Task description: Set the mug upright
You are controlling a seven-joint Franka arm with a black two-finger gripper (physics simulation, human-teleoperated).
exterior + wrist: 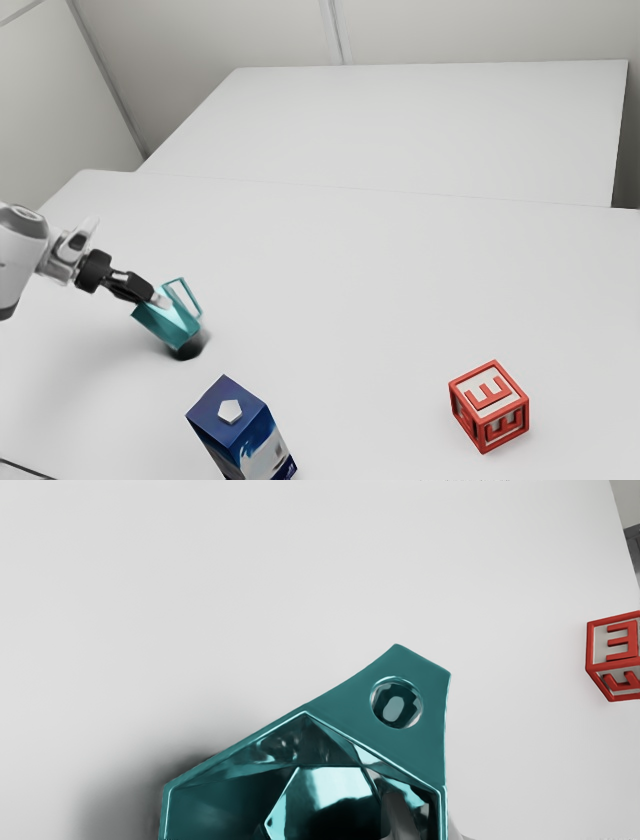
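Note:
In the exterior view, the black gripper (160, 299) reaches in from the left and is shut on the wall of the teal mug (169, 320). The mug is tilted, its handle on the side away from the arm, with a dark shadow below its lower end; whether that end touches the table cannot be told. The wrist view looks into the open mouth of the mug (225, 800). There the gripper (441, 827) has one finger inside the mug and the other outside, the wall between them.
A blue carton (240, 430) stands on the table (350, 300), near the mug on the exterior view's lower side. Farther toward the exterior view's right sits a red and white letter block (489, 406), with its face (620, 642) also visible in the wrist view.

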